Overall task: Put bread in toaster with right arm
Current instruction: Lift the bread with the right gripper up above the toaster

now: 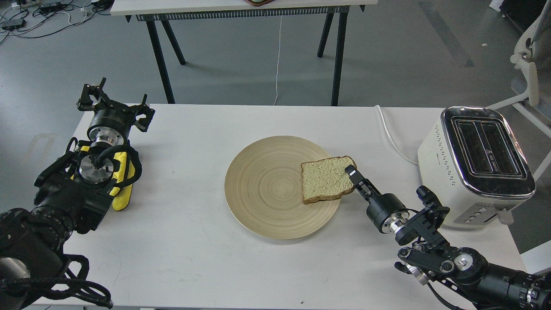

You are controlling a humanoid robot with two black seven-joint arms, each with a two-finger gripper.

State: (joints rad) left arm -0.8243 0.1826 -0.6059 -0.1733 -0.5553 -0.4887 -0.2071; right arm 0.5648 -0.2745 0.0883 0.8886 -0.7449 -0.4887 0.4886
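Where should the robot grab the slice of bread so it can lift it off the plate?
Best at its right edge, coming from the right. The bread lies flat, its right edge hanging past the rim of the plate, so a finger could probably slip under there. The right end effector is already at that edge.

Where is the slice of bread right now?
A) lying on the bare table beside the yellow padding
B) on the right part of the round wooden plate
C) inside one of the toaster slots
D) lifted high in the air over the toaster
B: the bread lies on the right side of the plate, with the right tool at its edge; the toaster slots look empty.
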